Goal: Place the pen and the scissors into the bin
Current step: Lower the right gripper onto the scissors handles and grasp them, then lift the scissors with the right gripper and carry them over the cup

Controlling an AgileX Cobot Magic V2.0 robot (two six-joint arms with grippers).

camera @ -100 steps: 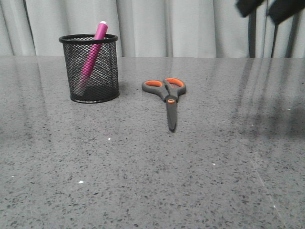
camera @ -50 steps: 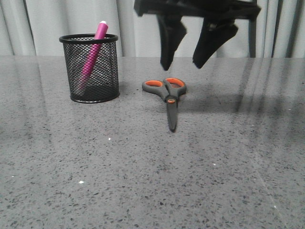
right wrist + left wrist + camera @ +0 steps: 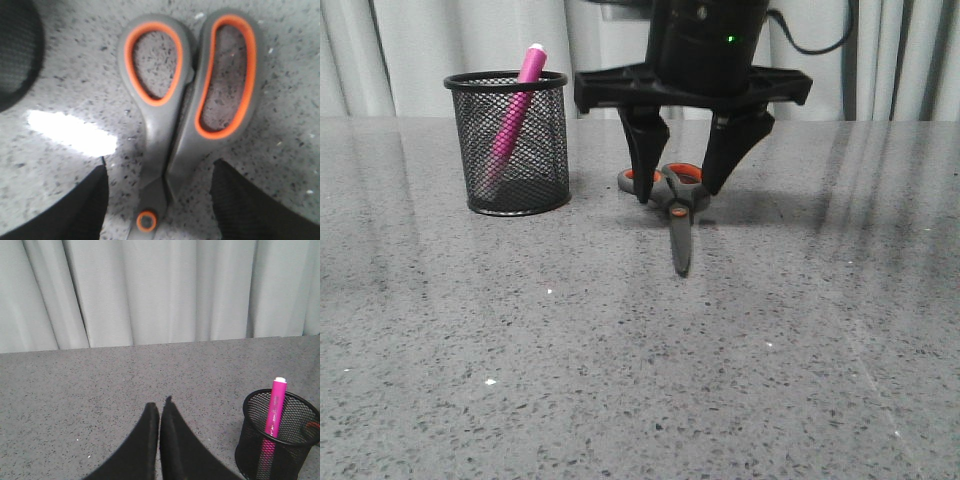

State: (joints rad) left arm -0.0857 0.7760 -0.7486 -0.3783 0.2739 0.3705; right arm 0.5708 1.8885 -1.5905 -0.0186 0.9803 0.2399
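Observation:
The pink pen (image 3: 516, 106) stands tilted inside the black mesh bin (image 3: 518, 142) at the back left; both also show in the left wrist view, the pen (image 3: 274, 409) in the bin (image 3: 280, 444). The scissors (image 3: 679, 215) lie flat on the table, handles away, blades toward me. My right gripper (image 3: 675, 190) is open, its fingers down on either side of the handles near the pivot; in the right wrist view the scissors (image 3: 170, 125) lie between the open fingers (image 3: 80, 210). My left gripper (image 3: 160, 407) is shut and empty, left of the bin.
The grey speckled table (image 3: 620, 380) stretches forward of the scissors. Pale curtains (image 3: 430, 50) hang behind the table's far edge.
My right arm has come down from the upper right into view and lowered its open fingers around the scissors' handles. The pen, bin and scissors have not moved.

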